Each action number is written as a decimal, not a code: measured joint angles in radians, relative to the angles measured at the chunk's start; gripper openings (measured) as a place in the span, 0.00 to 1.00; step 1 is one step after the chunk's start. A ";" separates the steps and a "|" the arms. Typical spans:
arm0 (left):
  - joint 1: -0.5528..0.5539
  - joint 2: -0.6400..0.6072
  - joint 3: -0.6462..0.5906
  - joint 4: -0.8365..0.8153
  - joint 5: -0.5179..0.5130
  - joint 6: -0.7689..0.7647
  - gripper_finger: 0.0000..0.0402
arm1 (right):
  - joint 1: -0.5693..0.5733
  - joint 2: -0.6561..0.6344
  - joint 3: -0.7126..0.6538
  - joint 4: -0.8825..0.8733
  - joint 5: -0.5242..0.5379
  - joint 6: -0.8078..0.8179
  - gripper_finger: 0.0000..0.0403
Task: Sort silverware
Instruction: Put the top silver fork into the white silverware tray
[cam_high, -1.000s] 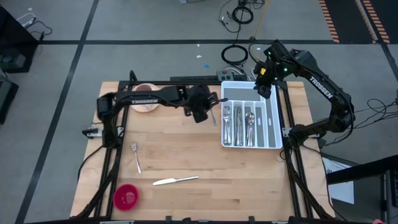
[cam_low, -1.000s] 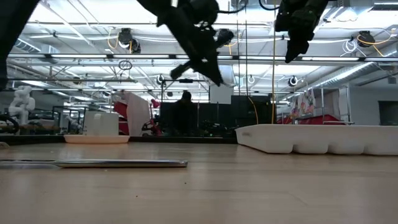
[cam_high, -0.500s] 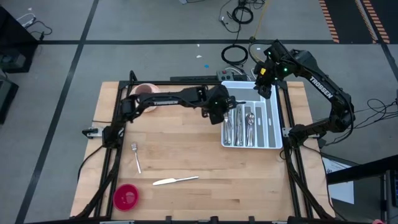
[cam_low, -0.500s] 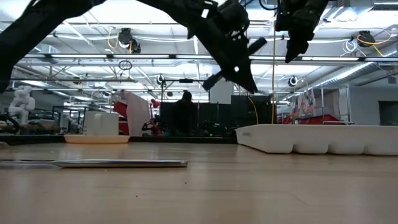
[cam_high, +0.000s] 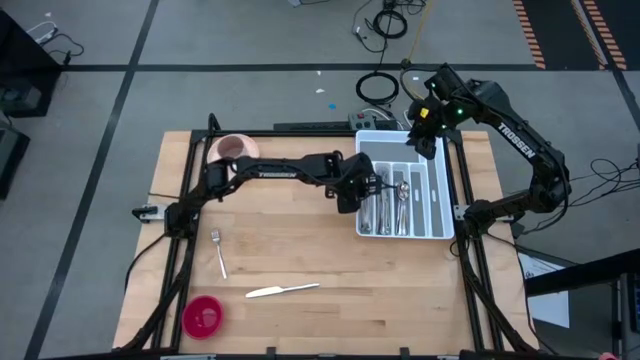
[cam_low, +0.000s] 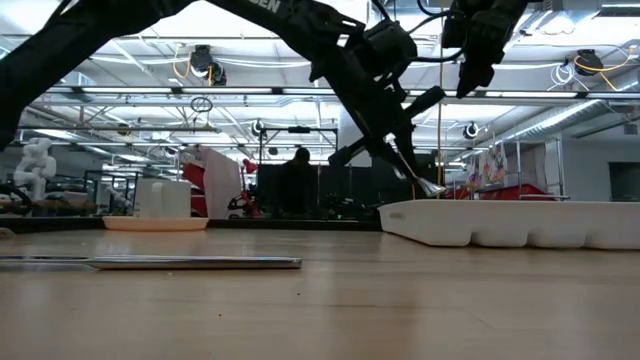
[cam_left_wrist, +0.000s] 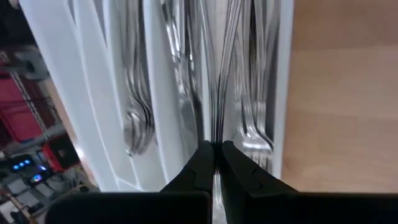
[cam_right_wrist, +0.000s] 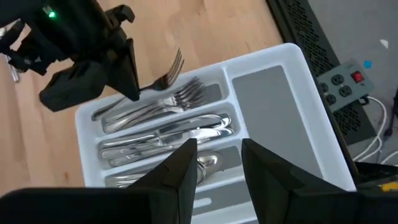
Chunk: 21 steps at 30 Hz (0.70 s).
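Note:
My left gripper (cam_high: 368, 186) is shut on a silver fork (cam_right_wrist: 168, 73) over the left compartment of the white cutlery tray (cam_high: 441, 234), where several forks (cam_right_wrist: 155, 107) lie. The other compartments hold knives and spoons (cam_high: 401, 200). My right gripper (cam_high: 426, 132) is open and empty, high above the tray's far end. One fork (cam_high: 218, 252) and one table knife (cam_high: 282, 291) lie flat on the wooden table at the near left. My left gripper pinches the fork's handle (cam_left_wrist: 216, 148) between its two fingers (cam_left_wrist: 200, 163). It comes slanting down from the table's left, and the fork lies crosswise to the fingers. The fork is lifted clear, and its handle end is tilted down over the tray (cam_low: 520, 225).
A pink bowl (cam_high: 233, 150) stands at the table's far left. A red round thing (cam_high: 203, 316) lies at the near left corner. The tray's small far compartment (cam_right_wrist: 264, 93) shows bare. Bare wood lies between the tray and the loose knife.
My left gripper has carried the fork toward the table's right edge, from over the middle of the table to over the tray's left compartment, and has come down. The fork stays in the hold, its free end now low over the tray.

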 joint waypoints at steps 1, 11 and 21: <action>-0.004 0.000 -0.001 0.001 0.002 0.000 0.02 | 0.000 0.000 0.000 0.000 -0.003 0.000 0.29; -0.007 0.042 -0.002 0.014 0.024 0.008 0.02 | 0.000 0.000 0.000 0.000 -0.025 -0.003 0.29; -0.009 0.095 -0.003 0.040 0.031 0.001 0.02 | 0.000 0.000 0.000 -0.001 -0.025 -0.002 0.29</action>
